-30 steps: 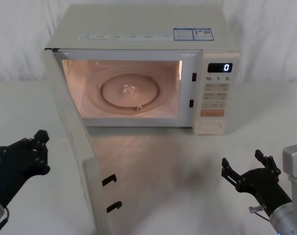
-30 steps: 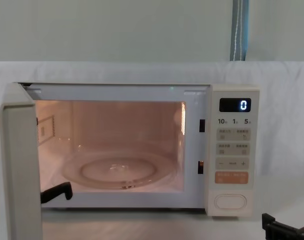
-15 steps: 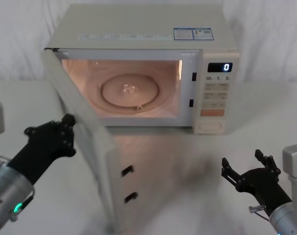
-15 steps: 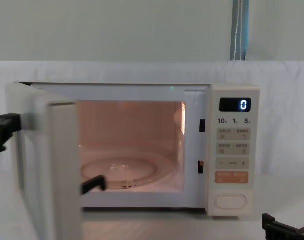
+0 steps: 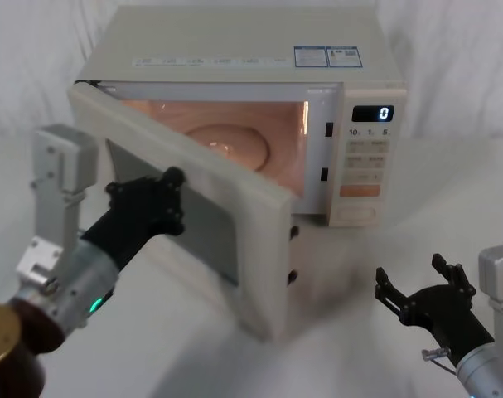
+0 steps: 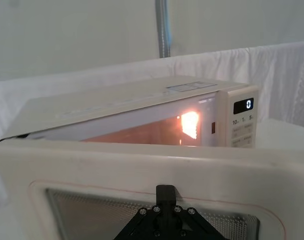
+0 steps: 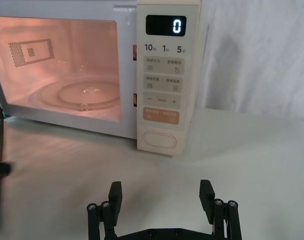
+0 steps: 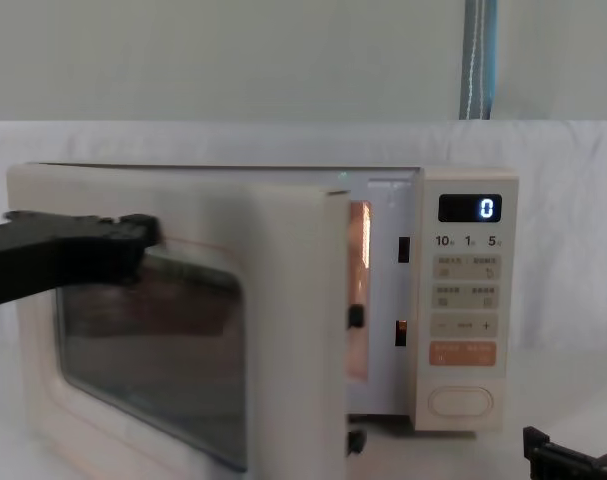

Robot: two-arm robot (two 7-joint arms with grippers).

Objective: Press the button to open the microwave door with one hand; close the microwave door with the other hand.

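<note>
Left gripper (image 5: 164, 199) presses its black fingertips against the outer face of the microwave door (image 5: 234, 207), at about nine o'clock from the lit cavity; whether its fingers are spread or closed cannot be told. That door stands half open, hinged on the left of the microwave (image 5: 234, 50). Right gripper (image 5: 421, 290) rests low at five o'clock, fingers spread and holding nothing, well apart from the button (image 5: 356, 215) beneath the orange key (image 5: 359, 191).
</note>
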